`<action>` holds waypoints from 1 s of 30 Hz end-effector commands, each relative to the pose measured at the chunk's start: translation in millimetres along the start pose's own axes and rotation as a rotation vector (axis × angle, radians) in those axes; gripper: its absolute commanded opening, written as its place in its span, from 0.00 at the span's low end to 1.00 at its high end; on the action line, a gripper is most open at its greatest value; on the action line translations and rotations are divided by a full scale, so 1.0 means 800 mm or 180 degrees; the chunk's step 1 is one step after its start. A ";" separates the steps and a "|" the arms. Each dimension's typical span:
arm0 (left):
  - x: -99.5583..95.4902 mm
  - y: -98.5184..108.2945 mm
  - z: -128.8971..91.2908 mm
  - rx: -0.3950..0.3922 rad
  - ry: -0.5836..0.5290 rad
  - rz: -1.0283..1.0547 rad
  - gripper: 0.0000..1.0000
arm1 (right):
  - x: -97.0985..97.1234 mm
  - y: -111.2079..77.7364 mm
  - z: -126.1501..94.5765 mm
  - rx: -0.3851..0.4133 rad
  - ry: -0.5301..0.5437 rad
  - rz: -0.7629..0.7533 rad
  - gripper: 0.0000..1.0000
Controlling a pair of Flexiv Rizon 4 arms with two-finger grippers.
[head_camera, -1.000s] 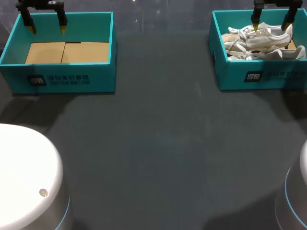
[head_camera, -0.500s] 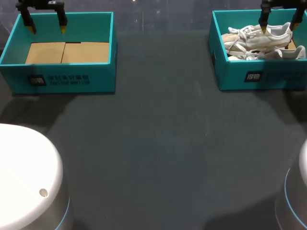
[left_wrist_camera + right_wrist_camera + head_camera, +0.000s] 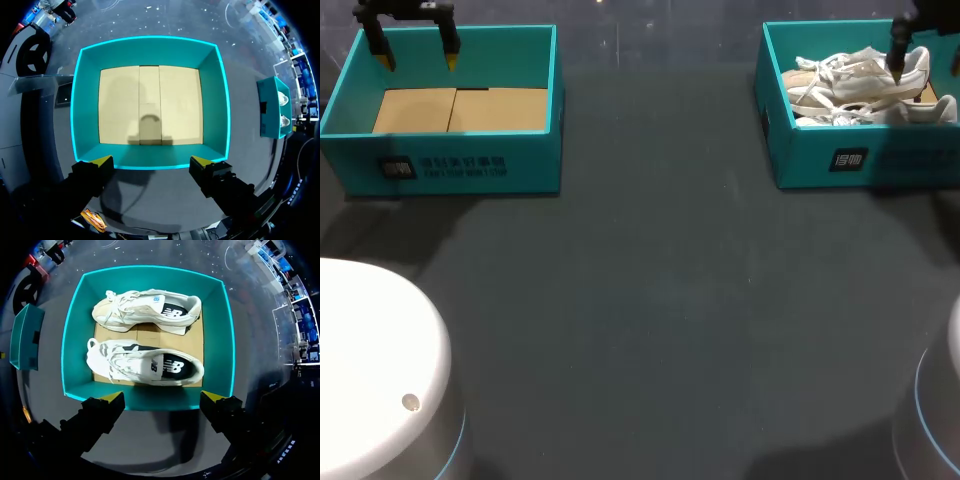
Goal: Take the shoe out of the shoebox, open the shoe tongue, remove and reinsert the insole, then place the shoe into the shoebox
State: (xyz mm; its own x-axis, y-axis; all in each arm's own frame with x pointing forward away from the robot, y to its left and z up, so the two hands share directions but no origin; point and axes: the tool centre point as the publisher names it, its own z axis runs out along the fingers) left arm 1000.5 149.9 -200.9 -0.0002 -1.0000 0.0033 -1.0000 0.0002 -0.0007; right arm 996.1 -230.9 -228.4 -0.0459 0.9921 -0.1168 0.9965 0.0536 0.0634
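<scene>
Right hand (image 3: 162,397) shifted rightward, fingers (image 3: 114,398) spread; shoe (image 3: 145,365) ahead, inside shoebox (image 3: 220,340)

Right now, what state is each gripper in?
Left gripper: open, holding nothing.
Right gripper: open, holding nothing.

The teal card shoebox on the right (image 3: 75,340) has smooth walls with a faint sheen and a floor of raw, matt brown cardboard. The empty teal card box on the left (image 3: 215,100) is of the same make. The cream-and-white cloth sneaker (image 3: 145,307) and the white-and-grey cloth sneaker (image 3: 140,365) look soft and matt, with woven laces. The dark table top (image 3: 650,300) is matt and faintly grainy. The left gripper (image 3: 151,161) and right gripper (image 3: 163,397) are matt black with smooth yellow tips
</scene>
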 end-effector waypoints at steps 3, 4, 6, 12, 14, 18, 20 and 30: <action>0.000 0.000 0.000 -0.0002 -0.0004 0.0000 1.00 | -0.011 0.003 0.015 0.0006 0.0026 0.0003 1.00; 0.000 0.000 0.000 -0.0002 -0.0004 0.0000 1.00 | -0.013 0.003 0.017 0.0009 0.0028 0.0005 1.00; 0.000 0.000 0.000 -0.0002 -0.0004 0.0000 1.00 | -0.017 0.004 0.022 0.0014 0.0028 0.0007 1.00; 0.000 0.000 0.000 -0.0002 -0.0004 0.0000 1.00 | -0.031 0.007 0.038 0.0009 0.0073 0.0071 0.98; 0.000 0.000 0.000 -0.0002 -0.0004 0.0000 1.00 | -0.035 0.007 0.043 -0.0002 0.0067 0.0085 0.95; 0.000 0.000 0.000 -0.0002 -0.0004 0.0000 1.00 | -0.041 0.008 0.053 0.0001 0.0066 0.0103 0.83; 0.000 0.000 0.000 -0.0002 -0.0004 0.0000 1.00 | -0.044 0.008 0.057 -0.0003 0.0061 0.0106 0.81; 0.000 0.000 0.000 -0.0002 -0.0004 0.0000 1.00 | -0.051 0.008 0.082 -0.0004 0.0155 0.0117 0.79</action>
State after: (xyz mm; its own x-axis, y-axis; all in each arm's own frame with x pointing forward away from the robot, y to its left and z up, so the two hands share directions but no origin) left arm 1000.5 149.9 -200.9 -0.0003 -1.0000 0.0033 -1.0000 0.0003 -0.0007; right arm 1007.3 -276.6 -282.7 -0.0119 0.9974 -0.0708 0.9976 0.0167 0.0678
